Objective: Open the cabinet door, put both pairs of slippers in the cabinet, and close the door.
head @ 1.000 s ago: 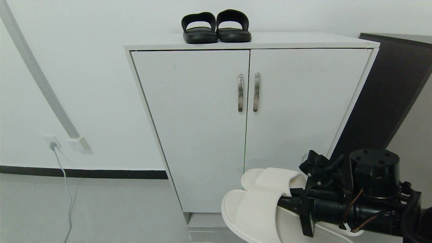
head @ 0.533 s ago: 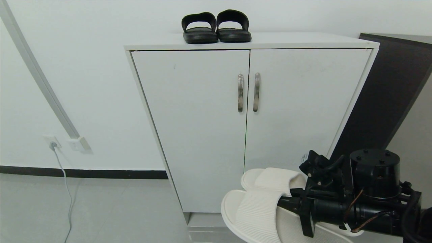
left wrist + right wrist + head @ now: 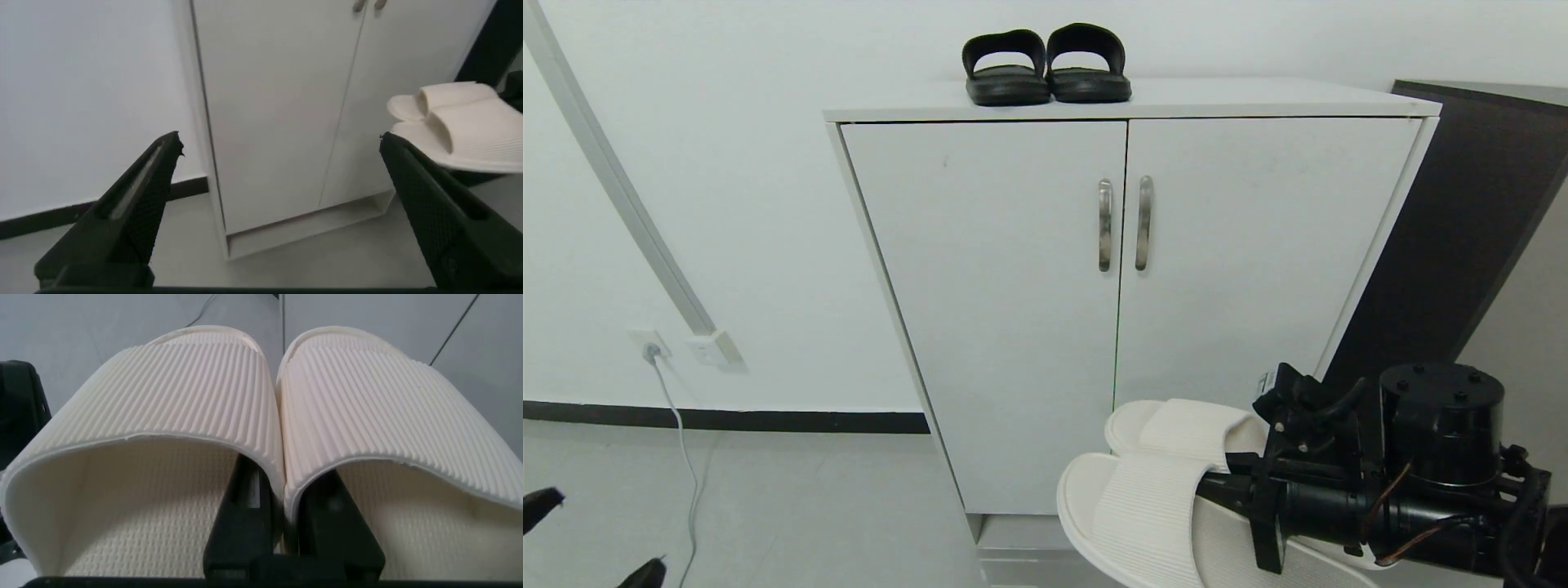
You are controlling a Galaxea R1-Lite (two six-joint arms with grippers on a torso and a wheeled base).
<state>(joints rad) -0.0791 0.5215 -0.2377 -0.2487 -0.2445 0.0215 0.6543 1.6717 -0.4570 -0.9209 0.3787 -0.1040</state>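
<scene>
The white cabinet point(image 3: 1013, 327) stands against the wall with both doors shut, its two metal handles point(image 3: 1123, 223) side by side at the middle. A pair of black slippers point(image 3: 1045, 65) rests on its top. My right gripper point(image 3: 1225, 482) is low in front of the right door, shut on the pair of white slippers point(image 3: 1152, 506). In the right wrist view its fingers point(image 3: 245, 514) sit inside the straps of the white slippers point(image 3: 188, 400). My left gripper point(image 3: 592, 535) is open and holds nothing, low on the left above the floor. From the left gripper point(image 3: 279, 143), the cabinet point(image 3: 270, 98) and the white slippers point(image 3: 458, 114) lie ahead.
A dark panel point(image 3: 1462, 245) stands right of the cabinet. On the wall to the left there is a socket point(image 3: 649, 351) with a cable hanging to the grey floor point(image 3: 768, 506). A slanted conduit point(image 3: 613, 180) runs up the wall.
My left gripper's fingertips have come into the head view at the bottom left. The right gripper with the white slippers has shifted slightly.
</scene>
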